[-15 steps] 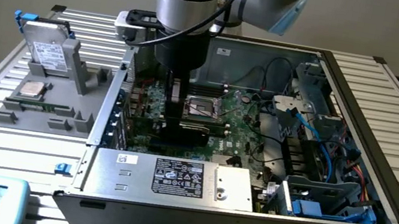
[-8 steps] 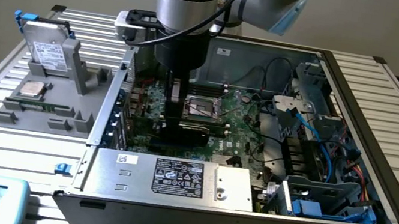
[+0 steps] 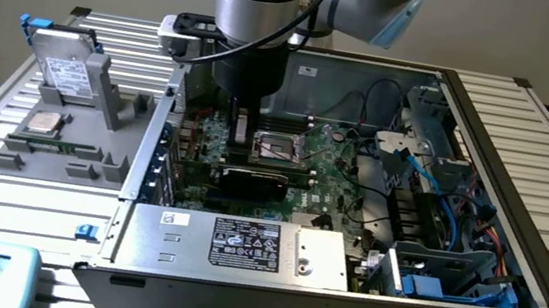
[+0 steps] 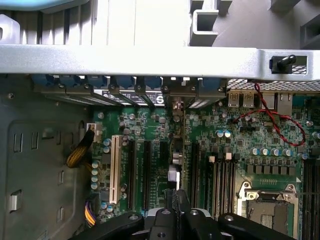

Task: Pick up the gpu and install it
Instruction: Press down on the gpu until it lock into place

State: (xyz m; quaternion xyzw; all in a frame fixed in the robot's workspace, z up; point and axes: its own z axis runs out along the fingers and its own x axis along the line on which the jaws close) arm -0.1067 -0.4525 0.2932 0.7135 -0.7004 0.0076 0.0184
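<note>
Down inside the open computer case, the gpu is standing on edge over the motherboard, its dark face showing toward the near side, directly under the arm's gripper. From the wrist view the card is appearing edge-on, running along one of the expansion slots toward the rear bracket openings, and the gripper's black fingers are closing on its top edge. It is looking thin, stiff and light, I'd judge, but fragile: best held by the bare board edge, away from components and the contact strip. Whether it is fully seated I cannot tell. Outside the case, on the exterior view's left, a silver hard drive is standing upright in a grey fixture.
</note>
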